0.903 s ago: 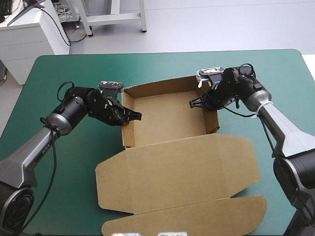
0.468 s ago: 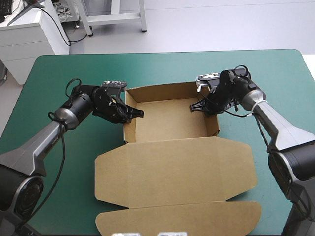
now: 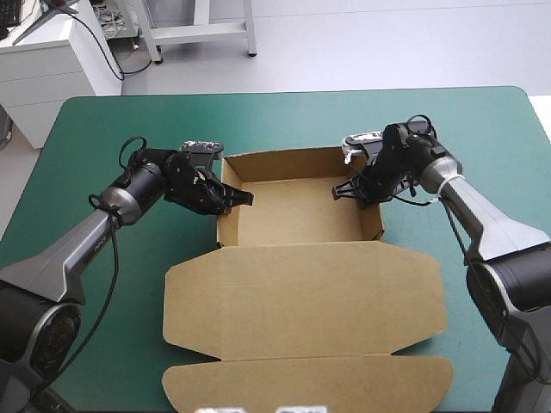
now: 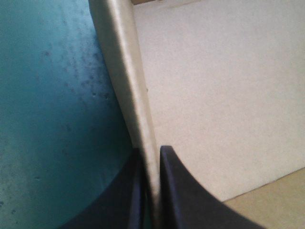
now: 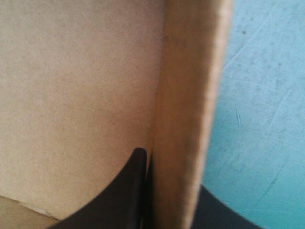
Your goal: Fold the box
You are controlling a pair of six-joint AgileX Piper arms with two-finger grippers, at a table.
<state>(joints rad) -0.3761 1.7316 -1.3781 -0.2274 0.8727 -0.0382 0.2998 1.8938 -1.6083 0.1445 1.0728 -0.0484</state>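
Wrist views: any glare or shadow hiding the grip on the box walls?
Left wrist view: no hard shadow; the box wall is lit pale, readable down to the left tool. Right wrist view: likewise, the wall is plain at the right tool. High view: only soft shade inside the box.

The table (image 3: 103, 284) has a teal-green cover. A brown box (image 3: 293, 211) lies on it, about in the middle. The box is an open tray with its short walls standing up. The lid (image 3: 301, 297) lies flat on the table on the near side of the tray. Green cover shows on the left, right and far sides of the box.
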